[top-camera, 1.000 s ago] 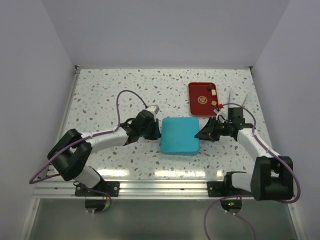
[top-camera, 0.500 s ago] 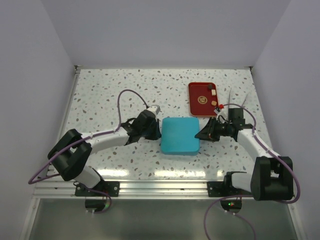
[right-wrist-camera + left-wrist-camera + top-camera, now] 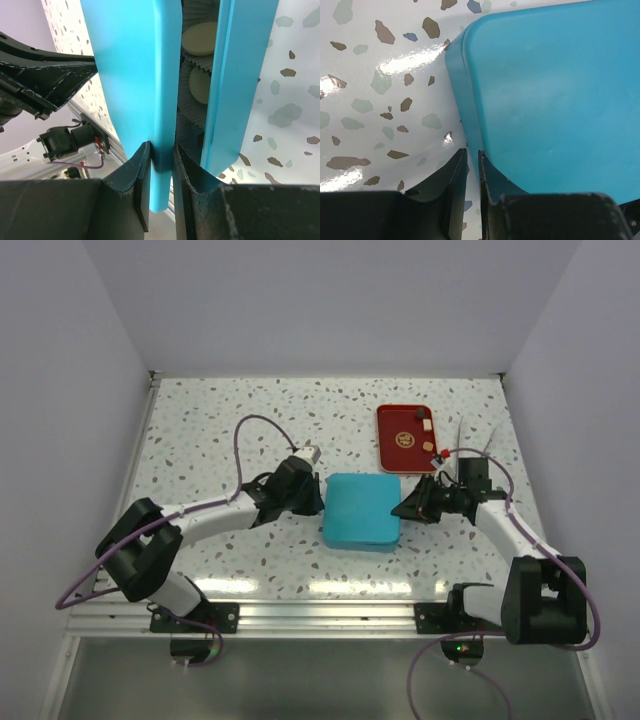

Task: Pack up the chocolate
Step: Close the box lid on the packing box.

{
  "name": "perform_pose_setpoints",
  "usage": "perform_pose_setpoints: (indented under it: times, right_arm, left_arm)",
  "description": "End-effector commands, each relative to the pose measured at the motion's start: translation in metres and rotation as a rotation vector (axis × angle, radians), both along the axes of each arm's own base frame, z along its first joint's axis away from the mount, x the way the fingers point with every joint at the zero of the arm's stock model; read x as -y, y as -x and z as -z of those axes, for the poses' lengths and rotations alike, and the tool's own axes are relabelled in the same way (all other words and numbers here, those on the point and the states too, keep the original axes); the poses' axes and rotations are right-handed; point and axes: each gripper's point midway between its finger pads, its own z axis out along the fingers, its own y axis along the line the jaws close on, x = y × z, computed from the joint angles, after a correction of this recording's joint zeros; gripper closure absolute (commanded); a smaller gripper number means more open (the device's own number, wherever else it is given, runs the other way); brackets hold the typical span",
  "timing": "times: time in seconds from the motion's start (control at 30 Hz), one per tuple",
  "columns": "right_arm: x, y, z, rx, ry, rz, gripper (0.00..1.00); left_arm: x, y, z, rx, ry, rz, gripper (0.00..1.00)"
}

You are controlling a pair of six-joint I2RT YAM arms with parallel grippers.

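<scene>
so, lid-lifting step i reckon
left claw (image 3: 471,155): shut on nothing, right claw (image 3: 161,150): pinched narrow on the teal lid (image 3: 130,60) rim. next i lift level off the chocolate (image 3: 200,37).

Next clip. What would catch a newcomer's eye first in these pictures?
The teal box in the middle of the table, with the left gripper shut empty beside it and the right gripper clamped on the edge of its lid. In the right wrist view the lid stands off the base, showing cream chocolates in paper cups. Behind the box, to the right, lies a red tray with a few small pieces on it.
</scene>
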Motion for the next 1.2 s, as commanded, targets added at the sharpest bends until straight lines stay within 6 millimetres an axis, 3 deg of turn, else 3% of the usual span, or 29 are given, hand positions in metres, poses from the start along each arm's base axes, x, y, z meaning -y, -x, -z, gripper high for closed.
perform_pose_setpoints:
  times: [0.0,0.17,0.37,0.63,0.73,1.17]
  right_arm:
    - [0.007,-0.002,0.010,0.023,0.063,0.016,1.00]
    - [0.007,0.000,0.014,0.017,0.069,0.022,1.00]
    - [0.010,0.006,0.015,0.024,0.094,0.019,1.00]
    - [0.016,0.004,0.012,0.041,0.123,0.053,1.00]
    - [0.023,0.001,0.010,0.050,0.139,0.069,1.00]
    - [0.032,-0.002,0.014,0.045,0.153,0.133,1.00]
  left_arm:
    - [0.041,-0.012,-0.064,0.105,0.195,0.044,0.80]
    - [0.047,-0.016,-0.077,0.124,0.219,0.048,0.80]
    - [0.048,-0.016,-0.080,0.129,0.215,0.050,0.80]
    - [0.017,-0.021,-0.073,0.165,0.091,-0.031,0.80]
    - [0.014,-0.020,-0.074,0.169,0.100,-0.035,0.79]
    - [0.015,-0.001,-0.053,0.106,0.130,0.011,0.49]
